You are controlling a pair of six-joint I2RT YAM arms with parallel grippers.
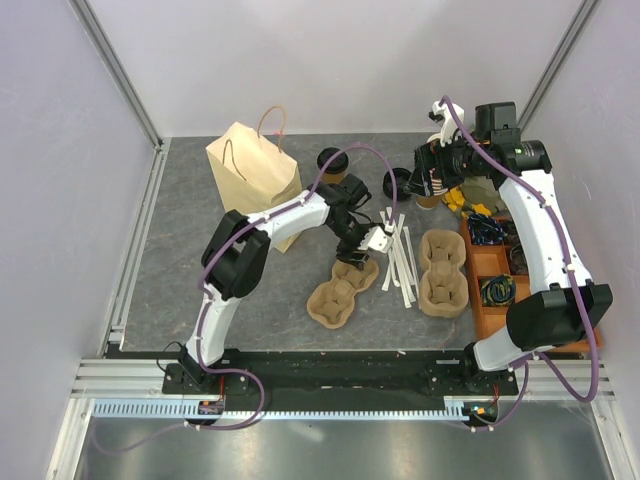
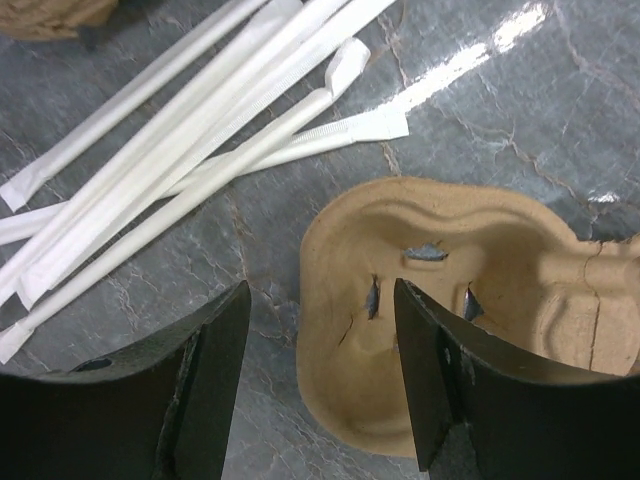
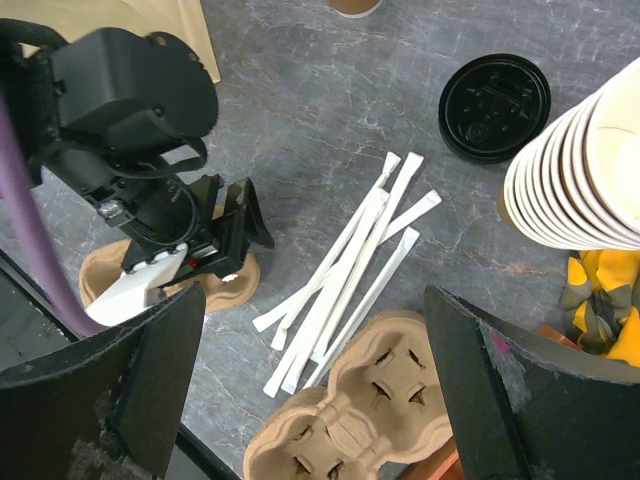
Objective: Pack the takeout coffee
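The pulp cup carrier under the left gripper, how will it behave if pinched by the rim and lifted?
The carrier looks like thin moulded pulp: probably very light and fairly stiff, though its rim may crease under a pinch. Its matte, fibrous surface should grip rather than slip. Lying flat and wide, it would likely slide, not tip, if pushed.

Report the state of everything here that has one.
Coffee cup, upright, lidded, not yet packed.
Paper bag, standing, handles up.
Left carrier, empty.
Right carrier, empty.
Loose lid, lying flat.
Straws, wrapped, loosely piled.
Cup stack, lidless.
Left end effector, open over the left carrier's edge.
Right end effector, open, empty.
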